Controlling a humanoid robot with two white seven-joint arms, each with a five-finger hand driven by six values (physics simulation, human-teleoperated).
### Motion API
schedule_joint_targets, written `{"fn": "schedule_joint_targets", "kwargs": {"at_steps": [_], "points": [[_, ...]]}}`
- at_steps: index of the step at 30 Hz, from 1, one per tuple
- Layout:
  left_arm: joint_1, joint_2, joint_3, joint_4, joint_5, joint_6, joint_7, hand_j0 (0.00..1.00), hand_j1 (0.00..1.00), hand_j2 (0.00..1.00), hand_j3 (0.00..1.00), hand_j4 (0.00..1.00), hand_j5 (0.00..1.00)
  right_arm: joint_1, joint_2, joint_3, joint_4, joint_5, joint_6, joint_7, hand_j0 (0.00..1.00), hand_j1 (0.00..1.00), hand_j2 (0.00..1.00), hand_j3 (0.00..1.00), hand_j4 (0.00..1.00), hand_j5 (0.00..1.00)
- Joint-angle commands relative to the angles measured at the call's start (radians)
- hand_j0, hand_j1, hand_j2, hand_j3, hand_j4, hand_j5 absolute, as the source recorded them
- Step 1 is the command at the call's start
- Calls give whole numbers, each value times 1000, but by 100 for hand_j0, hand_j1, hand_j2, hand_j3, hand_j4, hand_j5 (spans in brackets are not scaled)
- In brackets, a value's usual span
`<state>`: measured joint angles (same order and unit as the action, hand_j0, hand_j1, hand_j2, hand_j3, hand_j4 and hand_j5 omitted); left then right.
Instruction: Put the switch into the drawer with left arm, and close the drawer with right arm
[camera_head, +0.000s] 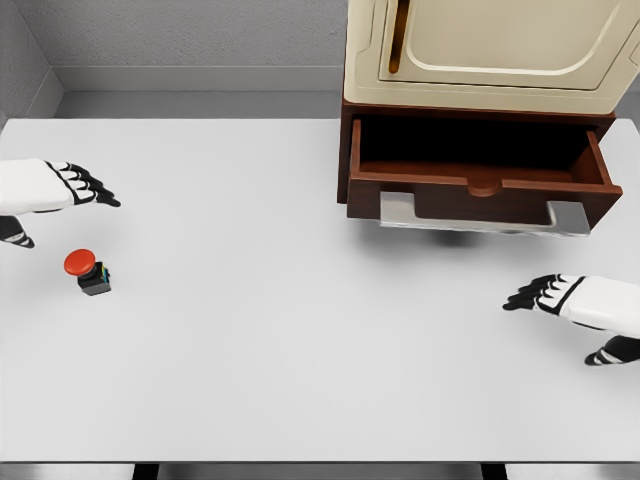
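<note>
So far left you've got the left robot hand (62, 190), white shell with black fingers stretched out flat and loose, holding nothing, hovering over the counter (250, 330). Just below it sits the switch (88, 271): a round, glossy red mushroom-style button on a small dark boxy base, tilted a bit, resting on the counter near the left edge and well apart from the drawer. The counter itself is plain, smooth, matte light grey, a big flat rectangle.

Moving right, the drawer (480, 185) is pulled open, dark reddish-brown wood look, with a notch in the front panel and a flat silvery metal handle underneath. It sticks out from a cream cabinet (490, 50) with rounded panel lines.

Lower right is the right robot hand (565, 297), same white-and-black look, fingers extended and relaxed, nothing in it.
</note>
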<state>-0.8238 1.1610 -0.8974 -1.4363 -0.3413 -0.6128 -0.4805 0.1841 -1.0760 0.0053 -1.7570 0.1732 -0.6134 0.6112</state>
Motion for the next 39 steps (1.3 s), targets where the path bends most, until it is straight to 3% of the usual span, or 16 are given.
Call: {"fn": "schedule_joint_targets", "kwargs": {"at_steps": [1, 5, 7, 11, 14, 16, 18, 20, 24, 32, 34, 39], "points": [[0, 2, 0, 1, 4, 2, 0, 100, 100, 100, 100, 100, 100, 0, -1, 2, -1, -6, 3, 0, 100, 100, 100, 100, 100, 100], [2, 3, -3, -1, 4, 2, 0, 100, 100, 100, 100, 100, 100, -3, -1, 2, 1, -6, 3, 0, 100, 100, 100, 100, 100, 100], [2, 3, -54, -13, 2, 2, -4, 100, 100, 100, 100, 100, 100, -5, -1, 2, 1, -6, 3, 0, 100, 100, 100, 100, 100, 100], [14, 0, -78, -39, -1, 2, -44, 100, 100, 100, 100, 100, 100, 0, -1, -4, 1, -6, 3, 0, 100, 100, 100, 100, 100, 100], [15, -11, -84, -33, -16, 2, -43, 100, 100, 100, 100, 100, 100, 28, -4, -90, 4, -12, 3, 0, 87, 87, 87, 87, 87, 87], [17, -15, -84, -30, -30, 2, -43, 100, 100, 100, 100, 100, 100, 86, -5, -177, 4, -29, 3, 0, 64, 64, 64, 64, 64, 64], [18, -21, -84, -12, -51, 2, -43, 100, 100, 100, 100, 100, 100, 140, -4, -254, 4, -64, 3, 0, 55, 55, 55, 55, 55, 55], [17, -46, -84, 27, -59, 2, -43, 100, 100, 100, 100, 100, 100, 164, -2, -283, 4, -110, 3, 0, 54, 54, 54, 54, 54, 54], [17, -50, -86, 20, -59, 2, -43, 100, 100, 100, 100, 100, 100, 235, 5, -380, 4, -170, 3, 0, 55, 55, 55, 55, 55, 55], [18, -41, -87, 17, -65, 2, -43, 86, 86, 86, 86, 86, 86, 247, 4, -380, 1, -175, 3, 0, 54, 54, 54, 54, 54, 54], [18, -41, -87, 16, -64, 2, -43, 86, 86, 86, 86, 86, 86, 247, 1, -370, 1, -175, 3, 0, 48, 48, 48, 48, 48, 48], [18, -41, -87, 4, -64, 2, -43, 86, 86, 86, 86, 86, 86, 247, -2, -367, 1, -173, 3, 0, 52, 52, 52, 52, 52, 52]]}}
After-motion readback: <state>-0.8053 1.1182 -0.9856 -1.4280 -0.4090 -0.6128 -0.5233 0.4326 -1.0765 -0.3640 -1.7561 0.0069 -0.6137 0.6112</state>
